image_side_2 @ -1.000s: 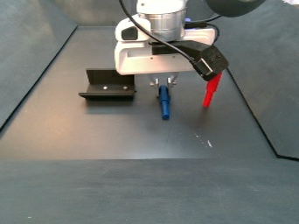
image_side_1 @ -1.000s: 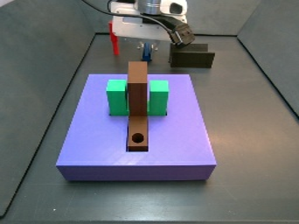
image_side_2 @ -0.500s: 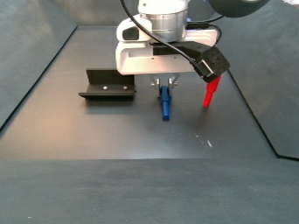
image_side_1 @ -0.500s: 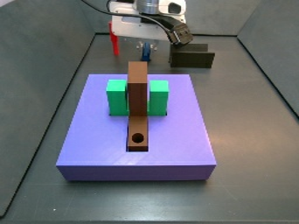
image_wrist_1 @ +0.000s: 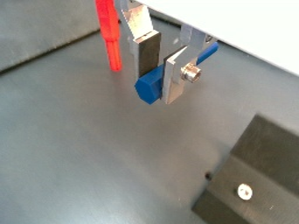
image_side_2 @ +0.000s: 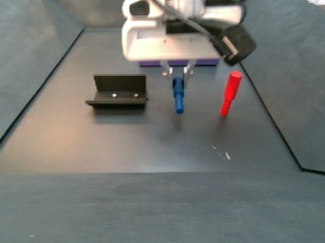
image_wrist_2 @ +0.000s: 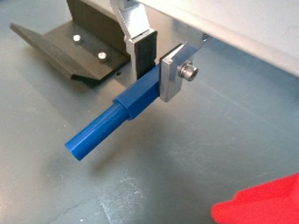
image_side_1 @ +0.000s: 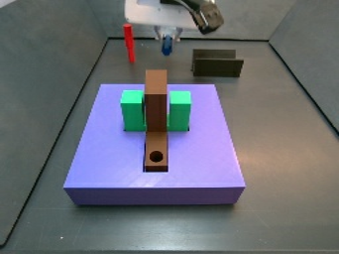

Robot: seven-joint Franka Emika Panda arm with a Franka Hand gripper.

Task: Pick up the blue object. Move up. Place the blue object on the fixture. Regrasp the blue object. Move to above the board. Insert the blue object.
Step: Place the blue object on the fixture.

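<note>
My gripper (image_side_2: 180, 68) is shut on one end of the blue object (image_side_2: 178, 95), a slim bright-blue peg that hangs off the floor between the fixture and a red peg. Both wrist views show the peg clamped between the dark pad and the silver finger: blue object (image_wrist_1: 149, 86) in the gripper (image_wrist_1: 162, 74), and blue object (image_wrist_2: 111, 129) sticking out from the gripper (image_wrist_2: 158, 76). The dark fixture (image_side_2: 117, 92) stands apart to one side, also seen as the fixture (image_side_1: 217, 63). The purple board (image_side_1: 199, 159) lies nearer, with gripper (image_side_1: 167, 34) high behind it.
A red peg (image_side_2: 230, 93) stands upright on the floor close beside the gripper, also seen as red peg (image_side_1: 129, 43). On the board sit a brown strip (image_side_1: 157, 114) with a round hole and two green blocks (image_side_1: 133, 109). Dark walls enclose the floor.
The gripper has risen, carrying the blue object up off the floor. Fixture, red peg and board have not moved.
</note>
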